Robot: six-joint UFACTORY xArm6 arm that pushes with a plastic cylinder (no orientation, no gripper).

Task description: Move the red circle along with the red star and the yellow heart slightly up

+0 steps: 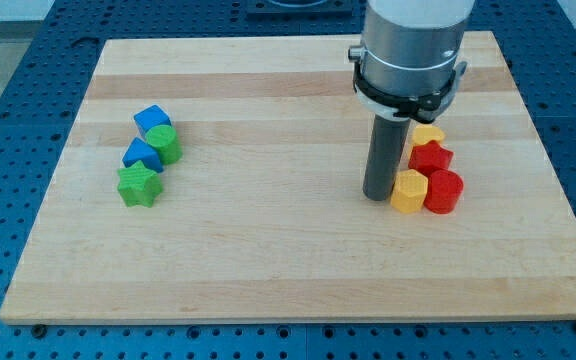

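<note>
Nearest us, the worktop [298, 285] lies bare along its front edge. Just above that, the red circle [444, 192] sits touching a yellow hexagon [407, 191], with the red star [431, 157] behind them and the yellow heart [428, 133] at the back — a tight stack on the view's right. My tip [378, 196] rests on the left of the hexagon, touching or nearly so; no jaws here, just a plain rod. That spot looks awkward for pushing upward: I'd say it needs to get below. Far left, two blue blocks [151, 121] [141, 154], a green circle [165, 145] and green star [138, 185] are well clear.
</note>
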